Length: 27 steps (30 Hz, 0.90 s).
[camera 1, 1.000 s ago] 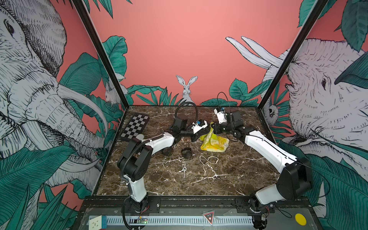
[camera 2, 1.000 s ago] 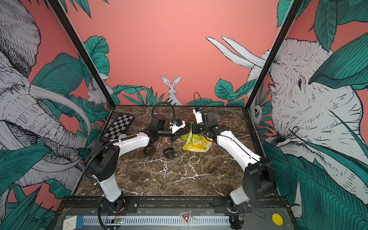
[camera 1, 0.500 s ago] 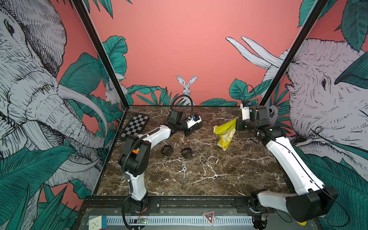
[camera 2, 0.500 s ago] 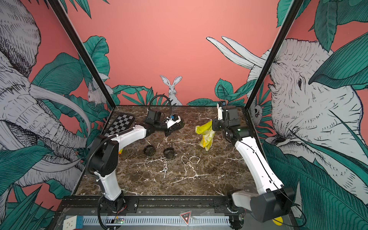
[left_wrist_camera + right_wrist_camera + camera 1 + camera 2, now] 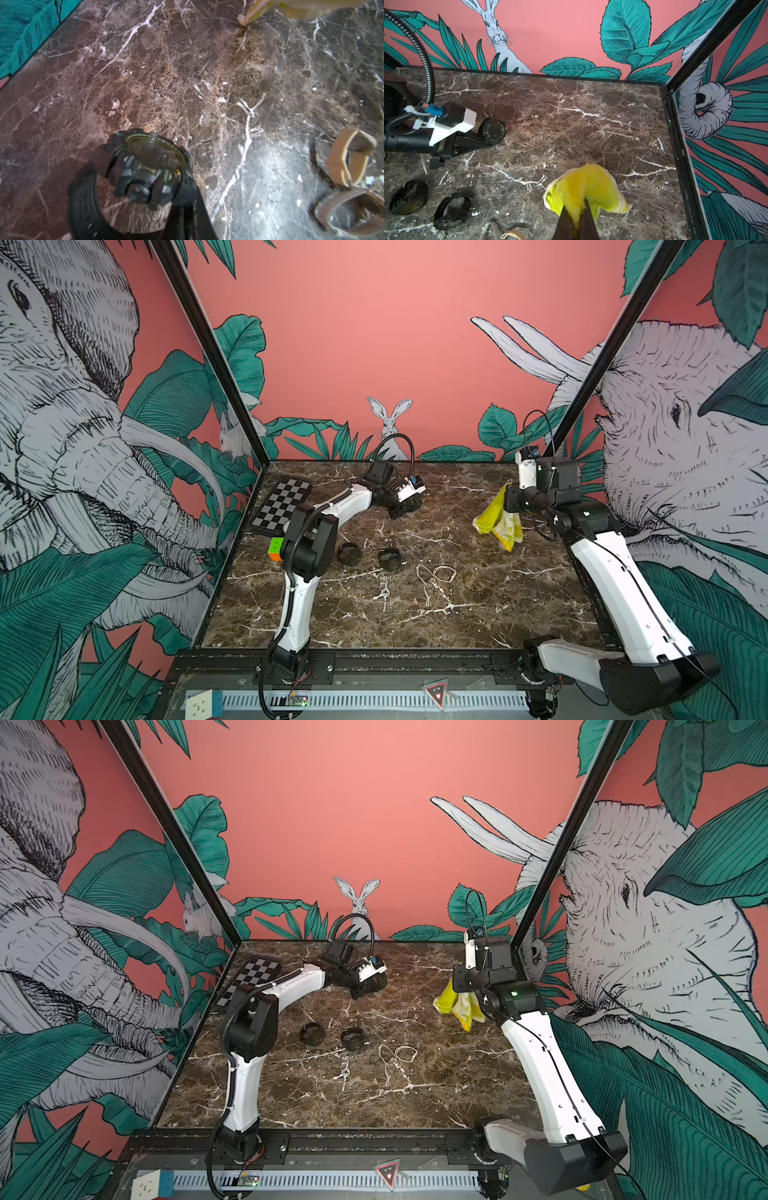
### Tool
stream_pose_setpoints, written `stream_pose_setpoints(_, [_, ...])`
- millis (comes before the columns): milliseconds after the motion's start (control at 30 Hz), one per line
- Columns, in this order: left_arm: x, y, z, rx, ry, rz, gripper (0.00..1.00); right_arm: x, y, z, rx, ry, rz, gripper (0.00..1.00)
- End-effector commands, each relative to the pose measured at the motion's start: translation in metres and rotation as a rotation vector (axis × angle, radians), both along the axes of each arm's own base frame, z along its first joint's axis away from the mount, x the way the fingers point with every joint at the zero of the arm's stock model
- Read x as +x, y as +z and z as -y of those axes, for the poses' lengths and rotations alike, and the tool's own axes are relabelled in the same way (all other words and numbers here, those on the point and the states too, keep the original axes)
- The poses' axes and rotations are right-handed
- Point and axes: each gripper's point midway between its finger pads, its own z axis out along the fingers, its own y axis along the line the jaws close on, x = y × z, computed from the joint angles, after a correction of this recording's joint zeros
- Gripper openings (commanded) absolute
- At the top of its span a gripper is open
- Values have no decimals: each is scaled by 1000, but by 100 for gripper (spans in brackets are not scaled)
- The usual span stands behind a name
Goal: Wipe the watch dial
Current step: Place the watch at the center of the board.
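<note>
Change against a second back: the arms were meeting mid-table with the cloth up against the watch. Now they are standing well apart.

The right gripper (image 5: 512, 506) is hanging over the right side of the marble table (image 5: 415, 626). Its jaws are pressing together on a bunch of the yellow cloth (image 5: 496, 524), which is drooping below it.

The left gripper (image 5: 483, 143) is reaching toward the far edge, a little left of centre, and is pinching the black watch (image 5: 405, 509) by the strap side. The watch is sitting right at its fingertips, low over the marble. I am not able to tell whether it is touching the surface.

The dial (image 5: 154, 154) is facing upward and showing in both wrist views. Cloth and dial are well apart, with open marble between them.

Two spare dark watches (image 5: 349, 554) are lying nearer the front, apart from both grippers.
</note>
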Motion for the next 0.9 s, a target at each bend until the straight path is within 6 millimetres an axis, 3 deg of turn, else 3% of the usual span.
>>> stream_pose_setpoints(0, [1,12,7,-31,22,-81,0,-3,4,-2,38,-1,23,0])
stream_pose_setpoints(267, [10,-11,19,58,43,-171,0,-1,-10,-7,63,9,-2,0])
stream_pose_setpoints(533, [24,-28,13,149,103,-118,0,-1,-29,-9,68,17,-38,0])
stream_pose_setpoints(867, [45,-25,10,169,188,-43,9,-9,-34,-7,71,11,-46,0])
